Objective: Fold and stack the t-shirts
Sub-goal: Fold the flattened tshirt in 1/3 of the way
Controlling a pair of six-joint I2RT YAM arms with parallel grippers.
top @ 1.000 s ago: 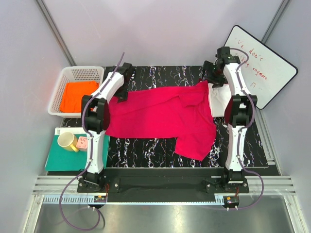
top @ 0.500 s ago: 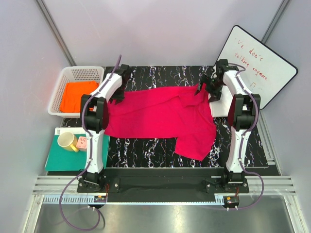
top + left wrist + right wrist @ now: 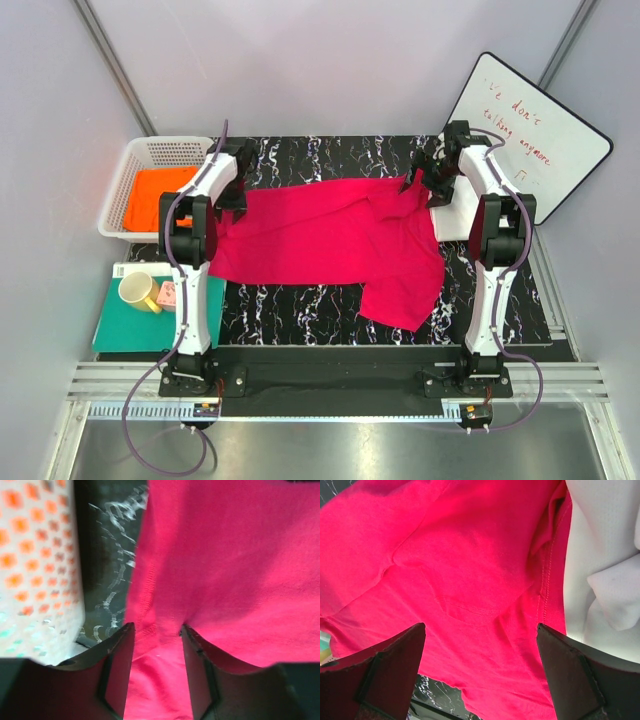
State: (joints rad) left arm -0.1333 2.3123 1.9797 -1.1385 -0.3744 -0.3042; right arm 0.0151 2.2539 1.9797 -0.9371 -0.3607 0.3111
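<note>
The crimson-pink t-shirt (image 3: 330,235) lies spread over the dark marbled table, one sleeve hanging toward the front right. My left gripper (image 3: 232,195) is at its left edge beside the basket, and in the left wrist view it (image 3: 156,635) is closing on a bunched fold of the pink cloth (image 3: 225,570). My right gripper (image 3: 418,183) hovers open over the shirt's upper right corner. In the right wrist view it (image 3: 481,630) has pink cloth (image 3: 445,555) below it and nothing gripped. The white t-shirt (image 3: 452,210) (image 3: 600,570) lies right beside it. The orange t-shirt (image 3: 160,195) lies in the basket.
A white mesh basket (image 3: 170,143) (image 3: 35,555) stands at the left rear. A teal board (image 3: 130,330) with a yellow mug (image 3: 138,291) sits at the front left. A whiteboard (image 3: 530,130) leans at the right rear.
My left gripper came down to the pink shirt's left edge and began to close on it. My right gripper came down to the shirt's upper right corner, then stayed open.
</note>
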